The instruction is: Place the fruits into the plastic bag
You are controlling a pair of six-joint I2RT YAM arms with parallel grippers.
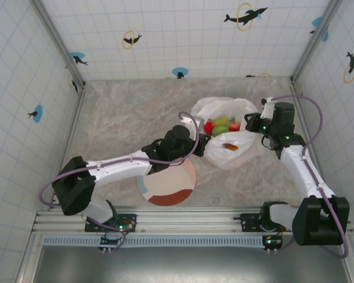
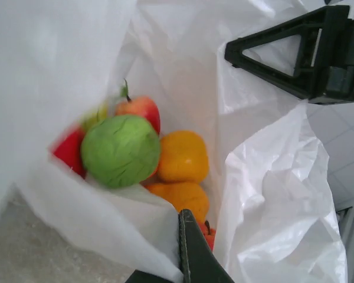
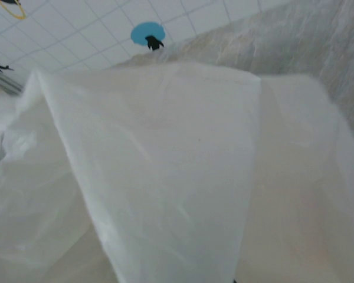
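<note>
1. Several fruits (image 1: 220,127) lie heaped inside the bag (image 1: 239,154), which sits open-mouthed right of the table's (image 1: 118,118) centre.
2. Seen from the left wrist, a green apple (image 2: 121,150) is in front, touching a red apple (image 2: 141,109) and two orange balls (image 2: 182,156). Another red fruit (image 2: 69,150) is partly hidden by film.
3. Left gripper (image 1: 202,146) is at the bag's near-left rim. One finger (image 2: 192,250) shows, with film pressed against it, so it looks pinched narrow on the rim.
4. Right gripper (image 1: 255,125) is at the bag's right rim. Its fingers are shut, though film covers its wrist view.
5. Near and left of the bag, a plate (image 1: 168,184) lies under the left arm.
</note>
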